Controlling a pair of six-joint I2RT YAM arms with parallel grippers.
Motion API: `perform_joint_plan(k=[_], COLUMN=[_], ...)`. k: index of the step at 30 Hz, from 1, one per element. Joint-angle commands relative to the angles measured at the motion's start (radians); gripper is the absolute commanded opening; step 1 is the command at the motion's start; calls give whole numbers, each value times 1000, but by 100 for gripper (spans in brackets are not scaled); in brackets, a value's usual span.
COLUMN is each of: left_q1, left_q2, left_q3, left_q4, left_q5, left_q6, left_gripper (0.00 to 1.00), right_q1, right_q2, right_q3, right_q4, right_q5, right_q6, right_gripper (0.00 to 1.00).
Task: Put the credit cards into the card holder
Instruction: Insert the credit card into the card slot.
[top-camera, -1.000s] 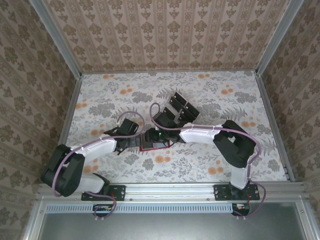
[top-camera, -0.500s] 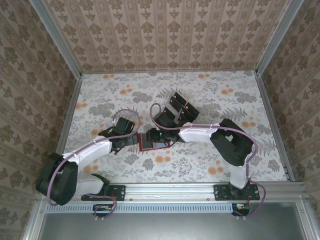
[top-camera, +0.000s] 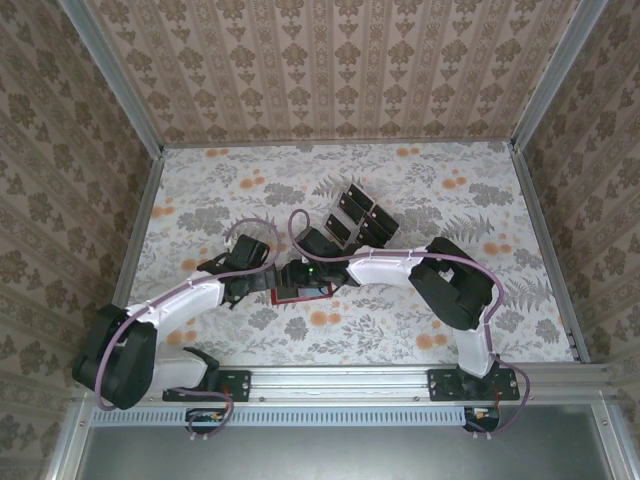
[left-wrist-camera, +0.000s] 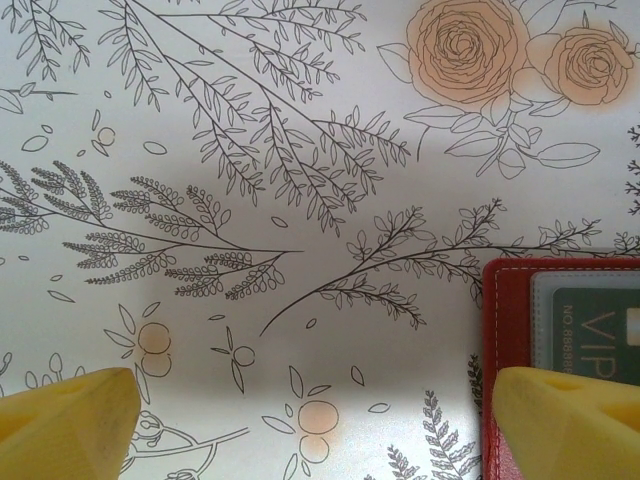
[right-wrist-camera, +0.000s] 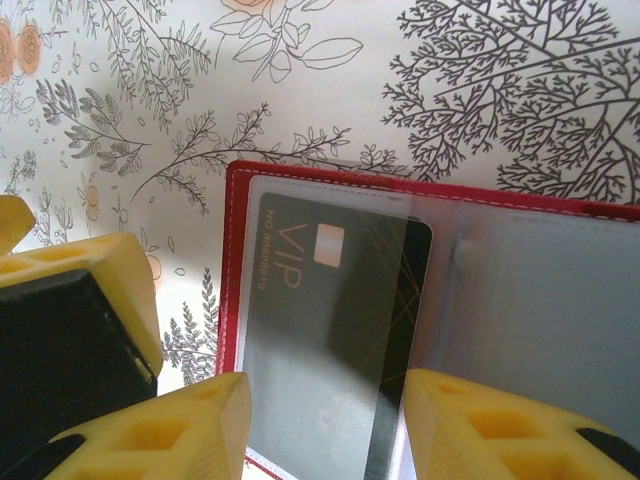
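We see the card holder (right-wrist-camera: 232, 260) lying open and flat on the surface (top-camera: 470, 190), a red rim around greyish clear pockets. From above, its long axis runs left to right. One credit card (right-wrist-camera: 330, 300) sits in the half nearest the left gripper (left-wrist-camera: 320, 425). The card's long axis points away from the right gripper (right-wrist-camera: 325, 385), with the VIP print and pale chip at the far end.

The right gripper hangs over the holder, jaws partway apart, a finger at each long edge of the card. We cannot tell whether they pinch it. The left gripper stands wide and empty, one finger overlapping the holder's rim.

The other credit cards (top-camera: 358, 212) lie beyond the holder, to its right. The surface is a pale floral print, and wallpapered walls (top-camera: 330, 70) surround it.
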Motion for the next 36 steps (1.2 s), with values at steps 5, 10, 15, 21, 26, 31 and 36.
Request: perform_joint_plan(k=[5,10,15,21,26,31,36], left_q1=[9,9,10,9,9,8,8], left_q2=[34,88,118,127,137,143,147], left_q3=[9,-3,-19,-29,-29,-29,-28], left_q4=[-11,0,10,22,32,35,39], left_q5=[-20,-35,-47,-48,-43,-37,-31], left_q6=[-12,-34,-59,-71,-69,-65,-63], left_gripper=[100,100,100,100,100,100,100], right_q1=[4,2,1,0,0,1,3], right_q2=[-8,11,28,42,58,64,74], right_q3=[20,29,35,48,61,65,70], right_q4=[-25,-28,-26,-26,-20,-9,-3], right_q5=[3,1,-2,-8,-19,-26,-45], right_q6=[-15,-19,-19,-20,-16,-8,-2], right_gripper=[46,46,46,46,46,46,46])
